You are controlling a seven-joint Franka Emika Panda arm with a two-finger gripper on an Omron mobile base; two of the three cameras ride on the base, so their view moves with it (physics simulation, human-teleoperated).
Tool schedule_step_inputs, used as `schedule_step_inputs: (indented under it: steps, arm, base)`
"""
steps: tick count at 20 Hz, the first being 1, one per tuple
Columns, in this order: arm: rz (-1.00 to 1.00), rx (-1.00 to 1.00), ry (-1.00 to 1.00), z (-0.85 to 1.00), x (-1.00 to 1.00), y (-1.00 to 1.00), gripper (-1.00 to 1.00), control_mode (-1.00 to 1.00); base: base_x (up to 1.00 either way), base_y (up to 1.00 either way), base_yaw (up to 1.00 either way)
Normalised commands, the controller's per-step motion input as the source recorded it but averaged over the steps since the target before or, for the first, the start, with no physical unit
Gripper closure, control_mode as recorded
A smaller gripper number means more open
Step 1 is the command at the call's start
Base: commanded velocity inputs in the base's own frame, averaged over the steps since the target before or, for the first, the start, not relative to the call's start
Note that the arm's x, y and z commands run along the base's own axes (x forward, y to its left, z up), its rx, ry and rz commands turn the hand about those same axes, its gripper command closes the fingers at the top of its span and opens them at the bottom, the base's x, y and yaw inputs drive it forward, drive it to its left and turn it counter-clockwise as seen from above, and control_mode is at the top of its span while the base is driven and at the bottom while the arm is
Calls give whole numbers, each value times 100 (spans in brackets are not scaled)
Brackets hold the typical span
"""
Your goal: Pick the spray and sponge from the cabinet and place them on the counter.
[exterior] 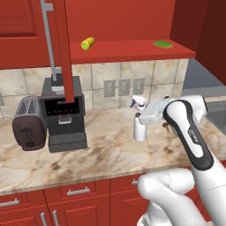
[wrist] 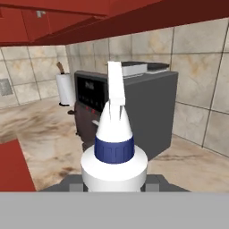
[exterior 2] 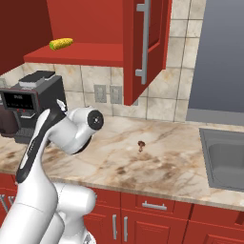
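Note:
The spray (exterior: 140, 125) is a white bottle with a blue-white nozzle, upright at the counter (exterior: 101, 154) surface to the right of the coffee machine. My gripper (exterior: 145, 117) is shut on it from the right side. In the hand view the spray (wrist: 114, 152) rises between my fingertips, its blue collar and white nozzle close to the camera. The green sponge (exterior: 163, 44) lies at the right end of the red shelf of the open cabinet (exterior: 132, 52). Whether the bottle's base touches the stone I cannot tell.
A black coffee machine (exterior: 64, 112) and a toaster (exterior: 28, 123) stand left of the spray. A yellow-green corn cob (exterior: 88, 43) lies on the shelf. The open cabinet door (exterior 2: 143, 47) hangs over the counter. A sink (exterior 2: 226, 157) is at the right, and a paper roll (wrist: 65, 88) stands beyond the machine.

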Motion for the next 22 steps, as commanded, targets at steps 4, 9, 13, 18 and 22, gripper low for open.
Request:
schedule_step_inputs:
  steps: [4, 9, 13, 18, 22]
  arm:
    - [0, 0, -7, -40, 15, 0, 100, -100]
    - [0, 0, -11, -26, 10, 0, 100, -100]
    - [0, 0, -6, -23, 1, 0, 100, -100]
    - [0, 0, 0, -22, 1, 0, 100, -100]
    - [0, 0, 0, -29, 14, 0, 100, -100]
  base:
    - [0, 0, 0]
    - [0, 0, 0]
    - [0, 0, 0]
    - [0, 0, 0]
    - [0, 0, 0]
